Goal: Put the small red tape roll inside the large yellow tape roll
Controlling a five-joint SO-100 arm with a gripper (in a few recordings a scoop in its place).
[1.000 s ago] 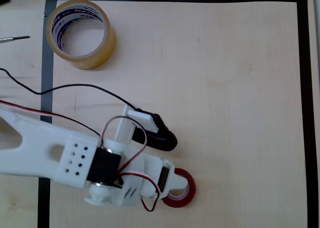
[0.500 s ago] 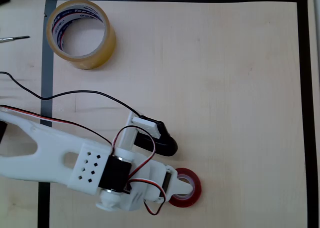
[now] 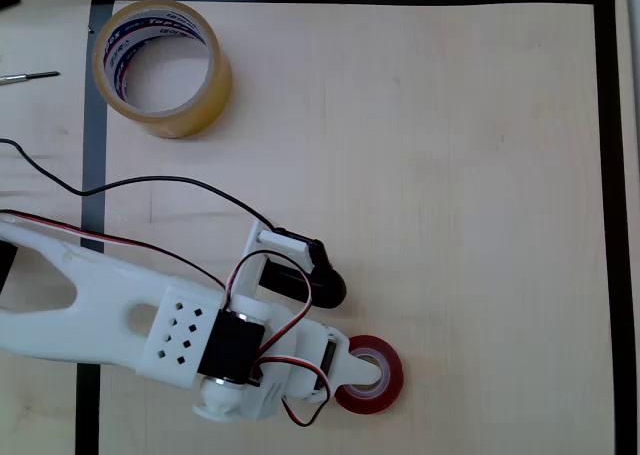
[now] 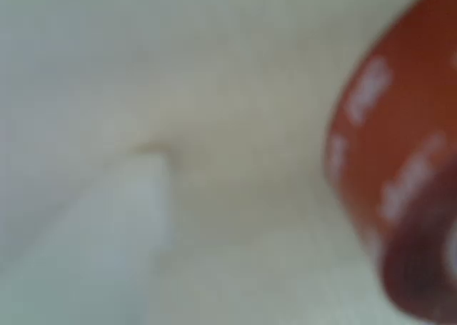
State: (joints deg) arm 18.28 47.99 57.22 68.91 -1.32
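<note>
The small red tape roll (image 3: 389,383) lies flat near the front edge of the table in the overhead view. My white gripper (image 3: 352,353) is down at its left side, and one white fingertip (image 3: 366,371) reaches over the roll's centre hole. In the blurred wrist view the other white finger (image 4: 121,232) sits at lower left, with a gap of bare table between it and the red roll's (image 4: 400,175) outer wall on the right. The jaws stand apart and hold nothing. The large yellow tape roll (image 3: 205,100) stands at the far left corner, far from the gripper.
Black tape (image 3: 608,225) frames the light wooden table (image 3: 450,175). The black wrist camera (image 3: 322,280) juts out beside the gripper. A black cable (image 3: 150,185) trails across the left side, and a thin tool (image 3: 28,76) lies outside the frame at far left.
The arm has reached a little further right, and the red roll has slid slightly right with it. The yellow roll has not moved.
</note>
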